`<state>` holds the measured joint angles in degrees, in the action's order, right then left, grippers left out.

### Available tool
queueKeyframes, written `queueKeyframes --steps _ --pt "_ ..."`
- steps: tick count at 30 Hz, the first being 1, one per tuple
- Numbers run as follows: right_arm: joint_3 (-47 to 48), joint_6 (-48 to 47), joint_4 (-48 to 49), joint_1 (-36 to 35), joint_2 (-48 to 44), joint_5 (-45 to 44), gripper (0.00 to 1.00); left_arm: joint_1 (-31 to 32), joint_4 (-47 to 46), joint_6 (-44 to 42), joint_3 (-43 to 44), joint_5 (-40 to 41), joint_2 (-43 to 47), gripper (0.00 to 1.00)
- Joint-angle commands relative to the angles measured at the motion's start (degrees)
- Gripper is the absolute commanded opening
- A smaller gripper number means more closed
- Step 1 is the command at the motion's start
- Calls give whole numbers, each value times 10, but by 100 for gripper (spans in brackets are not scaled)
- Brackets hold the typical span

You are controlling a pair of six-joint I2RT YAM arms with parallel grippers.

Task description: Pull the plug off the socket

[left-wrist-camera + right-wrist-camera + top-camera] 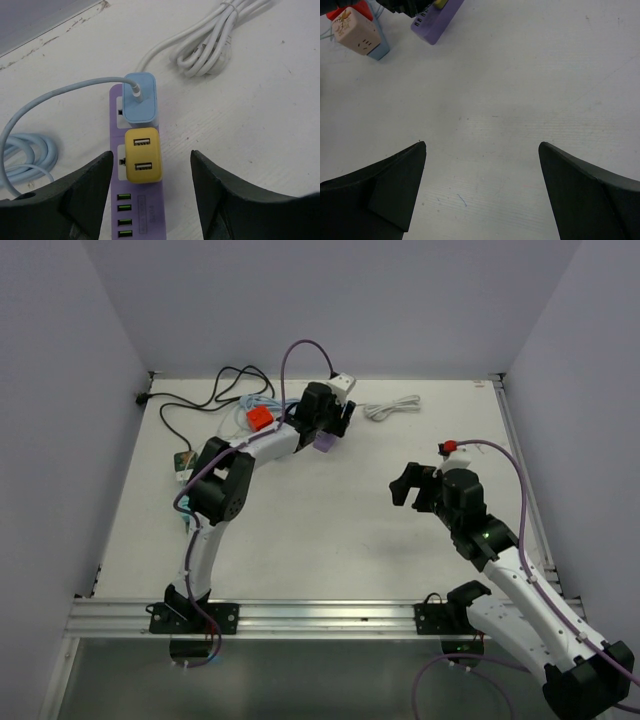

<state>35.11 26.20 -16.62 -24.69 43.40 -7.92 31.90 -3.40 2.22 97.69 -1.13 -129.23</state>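
A purple power strip [142, 210] lies on the white table, also seen as the power strip [325, 445] and the power strip [436, 17]. Two plugs sit in its sockets: a yellow two-port USB plug [143, 155] and, just beyond it, a light blue plug [140, 98] with a pale blue cable [47, 97]. My left gripper [150, 154] hovers over the strip, open, its fingers on either side of the yellow plug with a gap on each side. My right gripper [482, 145] is open over bare table, far from the strip, with nothing between its fingers.
A coiled white cable [215, 42] lies beyond the strip to the right. A red block [260, 418], a black cable [210, 395] and a small box [181, 465] sit at the back left. A pale cube socket [357, 30] stands near the strip. Walls enclose the table.
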Motion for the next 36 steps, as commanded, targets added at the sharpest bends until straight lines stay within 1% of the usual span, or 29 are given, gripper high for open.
queueKeyframes --steps 1,2,3,4,6,7,10,11,13,14,16,21,26,31,36 --pt "-4 4 28 3 1 6 99 -2 -45 -20 9 23 0 66" --pt "-5 5 28 3 1 6 99 -1 -49 -19 7 25 0 62" --pt "-5 4 28 3 2 6 99 -2 -50 -35 6 31 -2 57" --pt "-7 4 29 3 2 6 99 -2 -55 -35 7 38 -3 48" --pt "-7 4 31 3 5 8 99 -1 -59 -35 7 42 -6 44" --pt "-7 3 31 3 6 10 99 -2 -62 -35 8 43 -5 37" --pt "-7 3 32 3 8 10 99 -1 -58 -35 12 48 -6 25" --pt "-7 3 32 3 7 11 99 -2 -57 -35 14 49 -5 15" --pt "-7 3 31 3 6 12 99 -2 -50 -36 21 52 -1 10" --pt "-7 3 31 3 6 12 99 -1 -47 -36 22 53 1 3" --pt "-7 3 32 3 5 12 99 -1 -42 -38 23 56 8 0" --pt "-9 3 33 3 1 12 99 -2 -46 -41 11 60 28 0" --pt "-9 3 33 3 0 12 99 -2 -82 -36 -25 58 51 0" --pt "-11 3 34 3 -1 12 99 -1 -148 -31 -79 46 84 0" --pt "-11 3 34 3 -2 13 99 -1 -145 -35 -82 45 92 0"
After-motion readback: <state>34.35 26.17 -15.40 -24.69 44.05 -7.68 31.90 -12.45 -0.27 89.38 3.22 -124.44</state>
